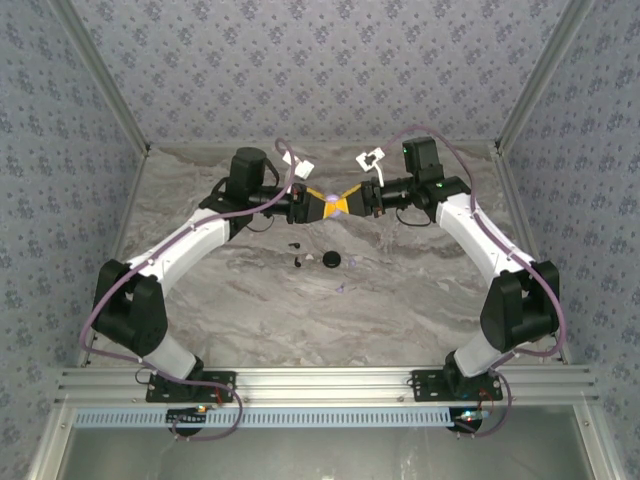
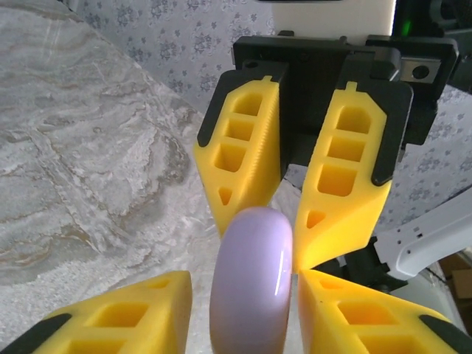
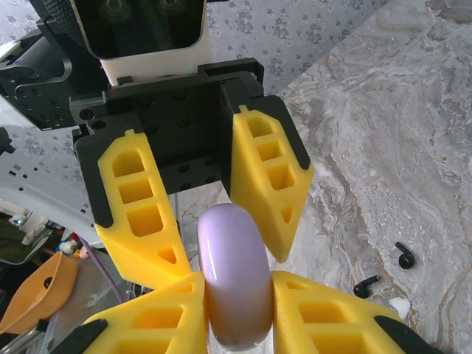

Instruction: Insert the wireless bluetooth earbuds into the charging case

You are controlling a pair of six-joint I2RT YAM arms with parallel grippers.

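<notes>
Between left tool (image 2: 245,276), right tool (image 3: 237,277), lilac case (image 2: 251,302)

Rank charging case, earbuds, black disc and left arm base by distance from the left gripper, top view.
1. charging case: between the jaws of the left gripper.
2. earbuds and black disc: on the table, toward the bases; too close to call.
3. left arm base: near edge, left.

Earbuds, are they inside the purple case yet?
No, the two black earbuds lie out on the table, away from the purple case.
</notes>
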